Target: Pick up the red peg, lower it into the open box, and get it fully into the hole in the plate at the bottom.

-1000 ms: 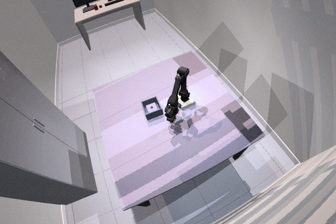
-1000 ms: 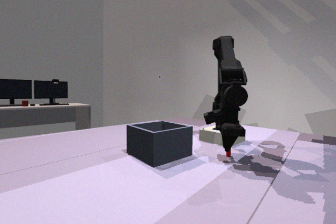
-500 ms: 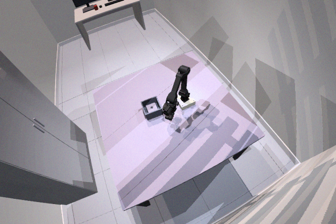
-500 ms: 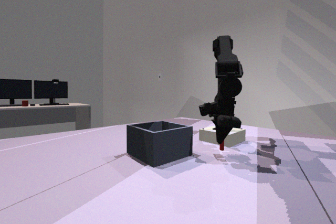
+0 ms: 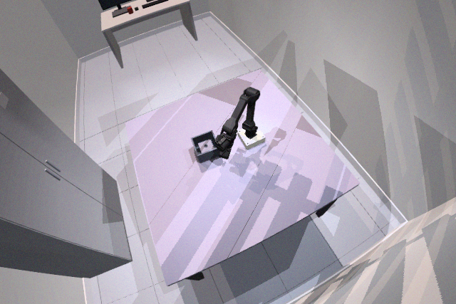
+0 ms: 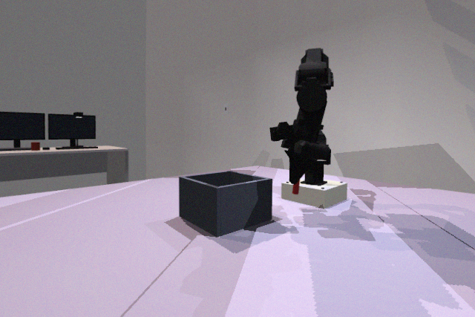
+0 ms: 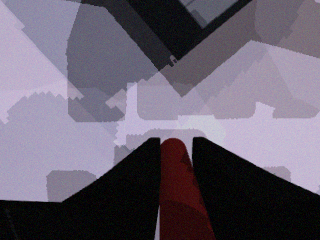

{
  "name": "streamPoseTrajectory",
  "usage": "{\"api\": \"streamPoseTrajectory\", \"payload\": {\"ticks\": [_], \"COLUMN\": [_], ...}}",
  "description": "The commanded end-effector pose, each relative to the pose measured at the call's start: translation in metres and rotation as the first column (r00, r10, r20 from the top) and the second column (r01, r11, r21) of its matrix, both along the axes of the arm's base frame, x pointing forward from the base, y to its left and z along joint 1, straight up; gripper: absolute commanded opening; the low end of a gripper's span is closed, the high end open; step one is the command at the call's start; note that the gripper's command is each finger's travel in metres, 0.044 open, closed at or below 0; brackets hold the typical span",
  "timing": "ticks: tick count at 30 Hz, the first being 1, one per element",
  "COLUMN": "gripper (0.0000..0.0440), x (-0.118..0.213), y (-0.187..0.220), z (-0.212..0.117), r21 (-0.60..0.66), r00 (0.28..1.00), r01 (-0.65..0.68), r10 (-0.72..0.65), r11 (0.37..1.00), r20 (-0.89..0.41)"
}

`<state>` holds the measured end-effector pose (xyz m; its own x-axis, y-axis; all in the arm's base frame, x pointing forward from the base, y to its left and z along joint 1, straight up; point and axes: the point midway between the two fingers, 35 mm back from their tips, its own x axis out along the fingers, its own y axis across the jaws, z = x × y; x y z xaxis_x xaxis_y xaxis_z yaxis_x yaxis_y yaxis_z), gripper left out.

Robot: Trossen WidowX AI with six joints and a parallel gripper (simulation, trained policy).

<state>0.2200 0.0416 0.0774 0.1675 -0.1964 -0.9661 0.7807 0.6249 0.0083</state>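
The gripper (image 6: 295, 182) (image 7: 176, 142) is shut on the red peg (image 6: 295, 188) (image 7: 181, 200). It holds the peg above the table, just outside the open box, with the lower end pointing down and slightly tilted. The peg is hidden behind the arm in the top view. The dark grey open box (image 5: 208, 155) (image 6: 199, 200) (image 7: 145, 37) stands beside the gripper, and its near corner shows at the top of the wrist view. The pale plate (image 5: 210, 143) lies at the box bottom, with its dark hole (image 5: 205, 145) visible in the top view.
The arm's white base block (image 5: 252, 142) (image 6: 306, 194) stands on the pinkish table (image 5: 177, 168) (image 6: 96, 237), behind the gripper in the exterior view. The box walls (image 6: 244, 182) stand up around the plate. A desk with two monitors is far off in the room.
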Motion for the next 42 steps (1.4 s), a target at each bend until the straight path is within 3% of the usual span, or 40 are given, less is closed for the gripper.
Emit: {"api": "streamPoseTrajectory", "payload": {"ticks": [1, 19, 42], "gripper": [0.0000, 0.0000, 0.0002], "x": [0.007, 0.046, 0.082], "y": [-0.007, -0.061, -0.131], "z": [0.011, 0.044, 0.026], "r21": [-0.014, -0.046, -0.009], "r00": [1.000, 0.997, 0.982], "r01": [-0.003, 0.055, 0.174], "r10": [0.003, -0.052, -0.173], "r11": [1.000, 0.997, 0.985], "r20": [0.021, 0.061, 0.071]}}
